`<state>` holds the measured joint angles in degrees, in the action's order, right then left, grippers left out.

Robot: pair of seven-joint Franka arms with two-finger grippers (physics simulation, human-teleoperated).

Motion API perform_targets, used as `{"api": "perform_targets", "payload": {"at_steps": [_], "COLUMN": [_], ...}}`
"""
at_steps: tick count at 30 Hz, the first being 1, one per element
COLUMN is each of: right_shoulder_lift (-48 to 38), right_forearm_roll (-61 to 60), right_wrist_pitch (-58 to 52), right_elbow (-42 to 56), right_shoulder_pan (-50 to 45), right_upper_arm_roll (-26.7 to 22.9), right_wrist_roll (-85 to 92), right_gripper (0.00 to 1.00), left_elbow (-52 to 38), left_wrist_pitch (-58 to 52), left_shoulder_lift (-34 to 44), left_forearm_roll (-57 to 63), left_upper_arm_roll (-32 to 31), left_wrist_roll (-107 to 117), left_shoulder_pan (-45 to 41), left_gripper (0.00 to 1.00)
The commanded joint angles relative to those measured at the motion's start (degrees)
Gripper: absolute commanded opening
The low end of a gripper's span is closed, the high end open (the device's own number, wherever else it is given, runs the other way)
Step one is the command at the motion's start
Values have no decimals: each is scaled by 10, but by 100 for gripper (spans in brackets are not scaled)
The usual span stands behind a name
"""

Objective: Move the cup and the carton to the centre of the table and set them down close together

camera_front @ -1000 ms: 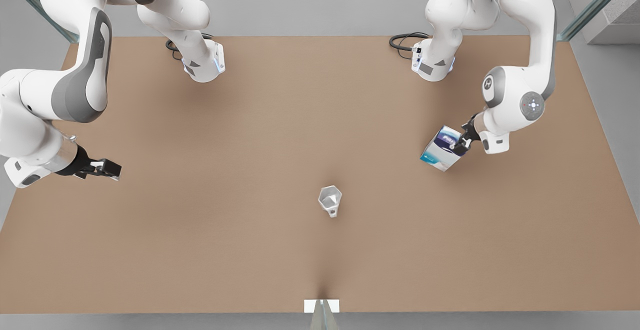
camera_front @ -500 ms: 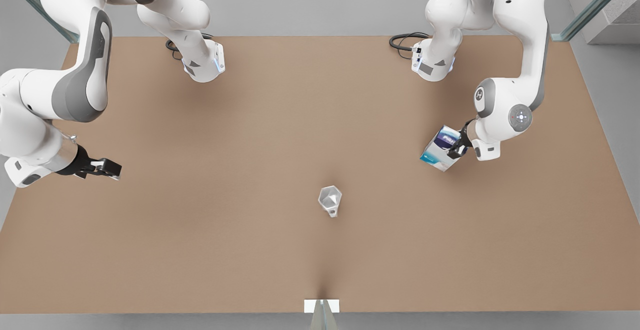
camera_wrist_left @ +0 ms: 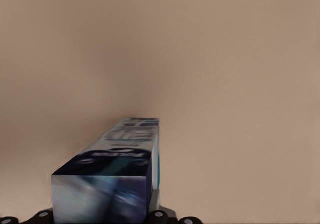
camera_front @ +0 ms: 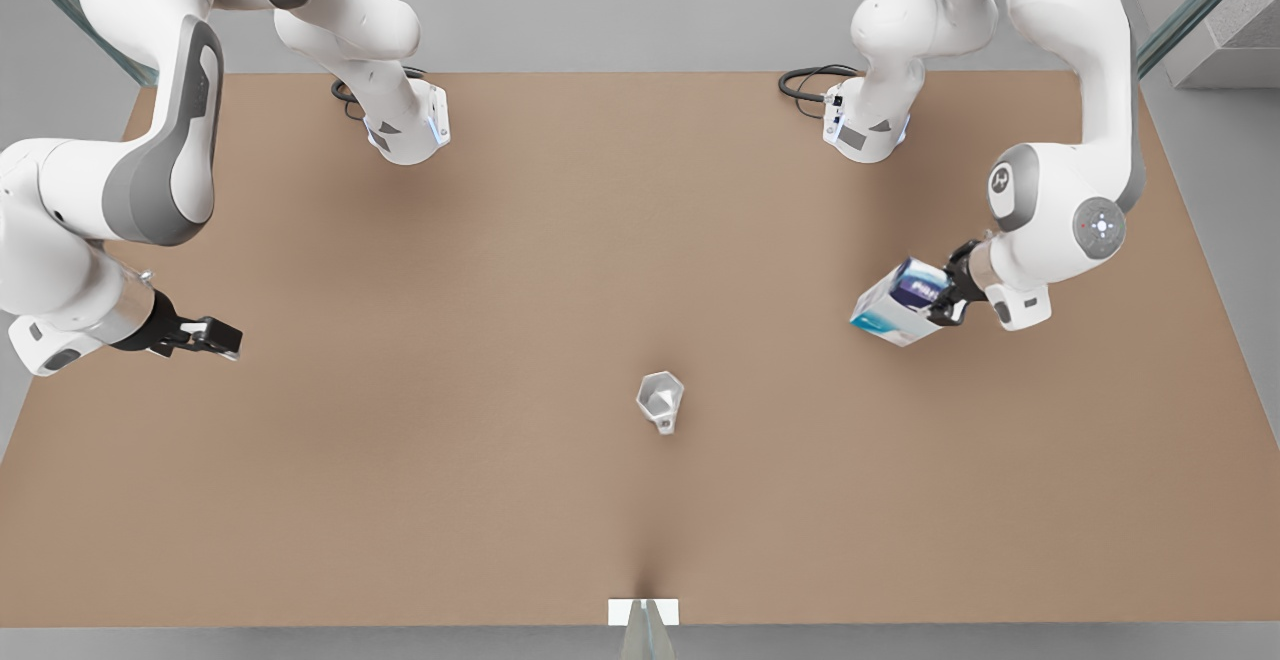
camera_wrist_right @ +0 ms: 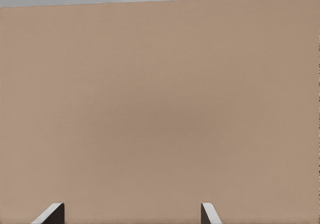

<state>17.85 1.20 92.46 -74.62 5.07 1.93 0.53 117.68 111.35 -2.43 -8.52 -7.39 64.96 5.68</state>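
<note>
A tan table (camera_front: 420,500) carries two white robot arms. The left hand (camera_front: 945,287), at about 3 o'clock in the front view, is clenched on the carton (camera_front: 897,302), which is tilted and raised off the table. The cup (camera_front: 660,400) stands near the centre, toward 6 o'clock, well apart from the carton. The right hand (camera_front: 215,337) waits at 9 o'clock, fingers (camera_wrist_right: 50,214) spread and holding nothing.
</note>
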Motion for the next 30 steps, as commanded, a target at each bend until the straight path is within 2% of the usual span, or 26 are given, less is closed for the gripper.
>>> {"api": "perform_targets", "payload": {"at_steps": [1,4,9,20,21,22,30], "right_shoulder_lift": [0,0,0,0,0,0,0], "right_forearm_roll": [0,0,0,0,0,0,1], "right_wrist_pitch": [0,0,0,0,0,0,0], "right_elbow": [0,0,0,0,0,0,0], "right_shoulder_pan": [0,0,0,1,1,0,1], "right_upper_arm_roll": [0,0,0,0,0,0,0], "right_wrist_roll": [0,-1,-1,-1,-1,-1,-1], "right_gripper": [100,100,100,100,100,100,100], "left_elbow": [-17,-92,-168,-196,-213,-214,-223], "left_wrist_pitch": [-11,-17,-10,-10,-10,-10,-16], "left_shoulder_lift": [-9,-56,-123,-151,-166,-172,-176], "left_forearm_roll": [-3,-3,1,29,32,47,67], "left_upper_arm_roll": [-16,-114,-118,-112,-112,-112,-109], "left_wrist_roll": [13,132,248,259,260,260,261], "left_shoulder_pan": [-160,-167,-269,-277,-277,-277,-277], "left_gripper": [63,63,63,67,72,100,100]}}
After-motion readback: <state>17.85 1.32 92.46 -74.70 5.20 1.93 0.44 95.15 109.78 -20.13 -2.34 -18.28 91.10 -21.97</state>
